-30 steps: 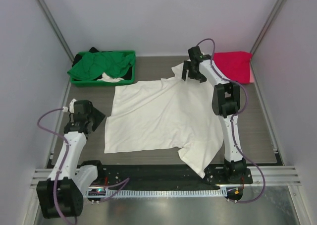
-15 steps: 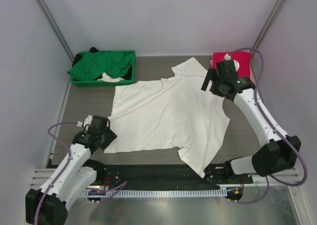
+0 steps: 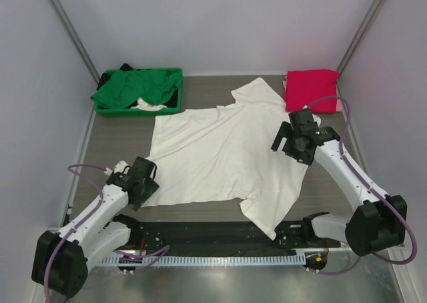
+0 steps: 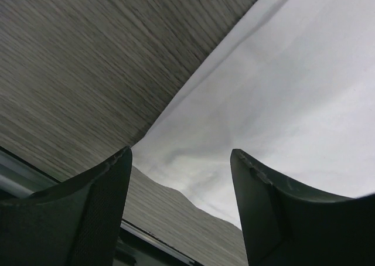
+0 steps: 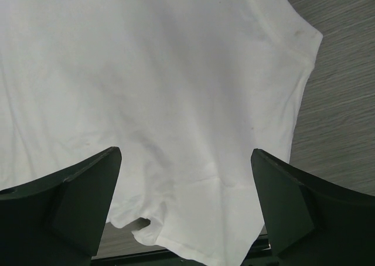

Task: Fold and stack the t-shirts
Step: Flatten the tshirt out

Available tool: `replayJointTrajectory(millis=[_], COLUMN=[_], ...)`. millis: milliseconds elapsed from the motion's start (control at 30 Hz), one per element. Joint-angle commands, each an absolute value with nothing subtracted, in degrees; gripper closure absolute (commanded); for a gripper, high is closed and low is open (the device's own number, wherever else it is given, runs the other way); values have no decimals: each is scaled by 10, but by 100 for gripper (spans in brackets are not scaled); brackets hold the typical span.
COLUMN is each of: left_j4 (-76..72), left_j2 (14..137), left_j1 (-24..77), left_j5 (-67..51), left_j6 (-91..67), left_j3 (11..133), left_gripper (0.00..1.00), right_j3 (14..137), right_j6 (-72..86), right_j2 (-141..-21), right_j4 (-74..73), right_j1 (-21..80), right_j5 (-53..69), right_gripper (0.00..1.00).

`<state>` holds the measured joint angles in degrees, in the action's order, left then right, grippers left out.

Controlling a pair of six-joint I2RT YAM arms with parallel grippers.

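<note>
A large white t-shirt (image 3: 223, 153) lies spread flat across the middle of the table, one sleeve hanging over the near edge. A folded pink-red t-shirt (image 3: 311, 89) lies at the back right. A green t-shirt (image 3: 137, 88) is bunched in the bin at the back left. My left gripper (image 3: 148, 181) is open and empty, just above the white shirt's near-left corner (image 4: 176, 154). My right gripper (image 3: 285, 141) is open and empty, over the white shirt's right side (image 5: 176, 102).
A green plastic bin (image 3: 175, 104) at the back left holds the green shirt plus dark and white cloth. Grey walls close in the table on three sides. A black rail (image 3: 220, 233) with the arm bases runs along the near edge.
My right gripper has swung from the back, near the pink-red shirt, down toward the white shirt's right edge. My left gripper has moved nearer and rightward to the shirt's near-left corner.
</note>
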<state>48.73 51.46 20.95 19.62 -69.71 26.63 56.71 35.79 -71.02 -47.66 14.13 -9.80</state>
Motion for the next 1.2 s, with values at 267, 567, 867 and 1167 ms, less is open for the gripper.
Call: replayJointTrajectory(millis=[267, 567, 867, 1167], left_j4=[515, 526, 519, 512], left_j2=[547, 548, 556, 566], left_j1=[236, 237, 237, 236], left_j5=[199, 233, 215, 228], left_j6=[-743, -770, -767, -766], left_j3=[290, 280, 274, 279], left_gripper=[10, 27, 37, 58], right_j3=[574, 563, 544, 543], right_j6=[370, 359, 358, 359], right_j2=[-686, -683, -674, -679], right_j4=[-455, -449, -449, -446], right_j1=[142, 142, 141, 141], right_j5=[-59, -47, -44, -41], right_gripper=[0, 0, 0, 0])
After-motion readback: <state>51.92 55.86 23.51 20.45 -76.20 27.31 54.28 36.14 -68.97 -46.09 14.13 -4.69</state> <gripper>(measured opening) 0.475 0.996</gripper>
